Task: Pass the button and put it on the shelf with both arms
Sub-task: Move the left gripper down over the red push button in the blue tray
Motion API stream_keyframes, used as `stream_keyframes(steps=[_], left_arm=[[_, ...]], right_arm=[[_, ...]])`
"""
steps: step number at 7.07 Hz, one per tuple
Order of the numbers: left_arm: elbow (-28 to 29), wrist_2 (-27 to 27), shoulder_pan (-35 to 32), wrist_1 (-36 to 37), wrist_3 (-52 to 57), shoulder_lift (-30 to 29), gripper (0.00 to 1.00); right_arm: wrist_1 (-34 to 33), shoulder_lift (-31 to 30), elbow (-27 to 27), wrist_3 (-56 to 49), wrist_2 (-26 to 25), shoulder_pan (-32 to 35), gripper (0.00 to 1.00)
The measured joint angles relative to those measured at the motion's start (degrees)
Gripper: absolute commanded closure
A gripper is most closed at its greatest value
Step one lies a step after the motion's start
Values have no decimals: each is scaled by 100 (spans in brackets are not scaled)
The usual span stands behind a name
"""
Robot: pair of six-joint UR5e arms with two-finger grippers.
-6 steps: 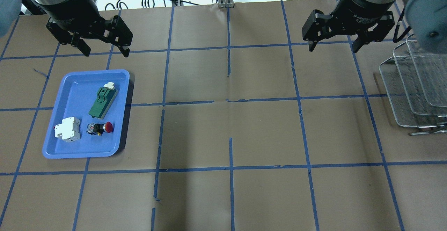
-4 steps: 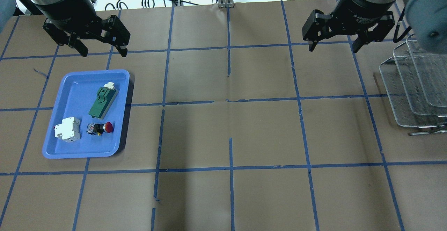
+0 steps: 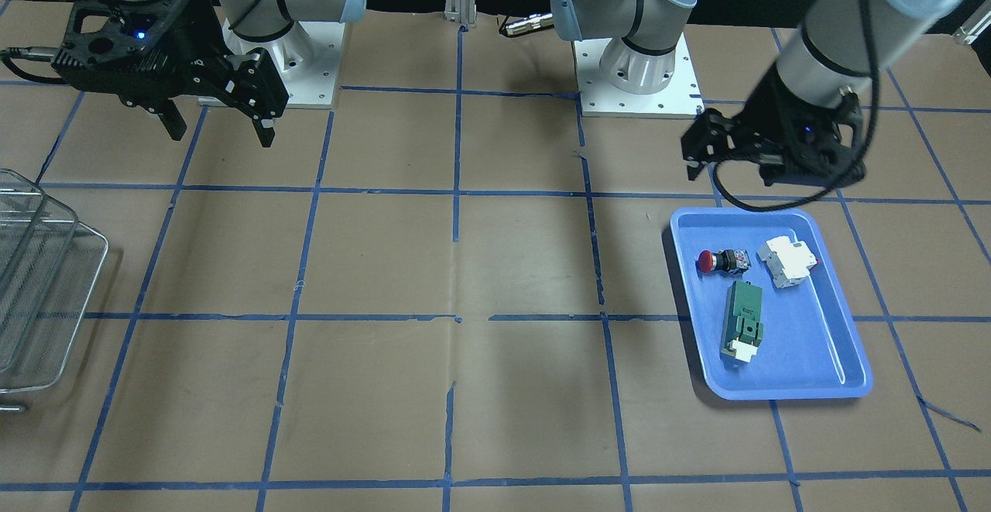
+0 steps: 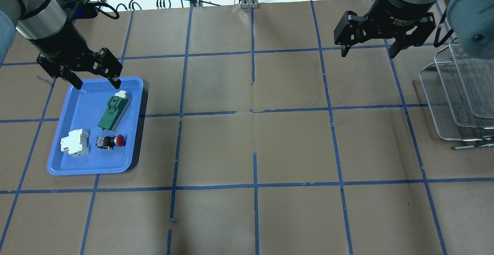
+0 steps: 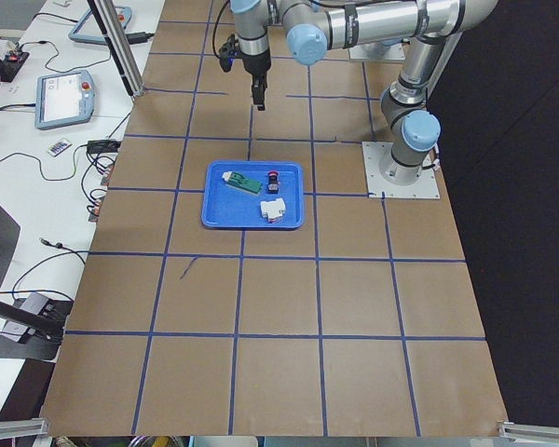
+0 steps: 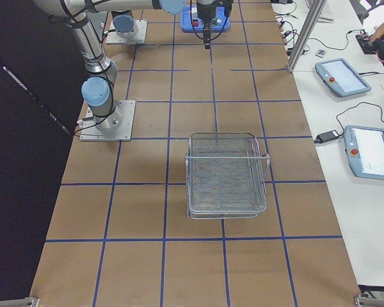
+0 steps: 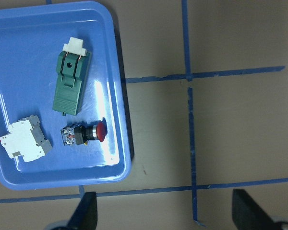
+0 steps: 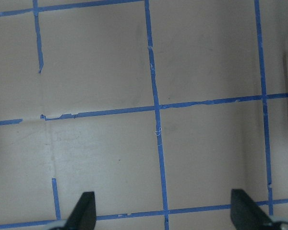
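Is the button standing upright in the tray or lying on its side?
On its side: the button lies flat, red head pointing sideways.

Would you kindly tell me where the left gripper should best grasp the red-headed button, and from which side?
Probably its black body, from straight above: the button lies on its side in the blue tray, so the open left gripper can close across the barrel, behind its wider red head.

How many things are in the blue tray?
3. The green module lies at the far end of the blue tray; nearer the robot, the white breaker block and the red button sit side by side. Nothing looks hidden.
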Motion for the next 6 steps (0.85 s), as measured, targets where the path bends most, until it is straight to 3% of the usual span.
stream_keyframes(steps=[4,6], left_arm=[[-1456,-67,819,1824,1765,-267,0],[-1750,-328,1299,2223,3238,-441,0]], right_arm=[[3,2,1,0,-4,0,0],[4,7,2,0,-3,0,0]])
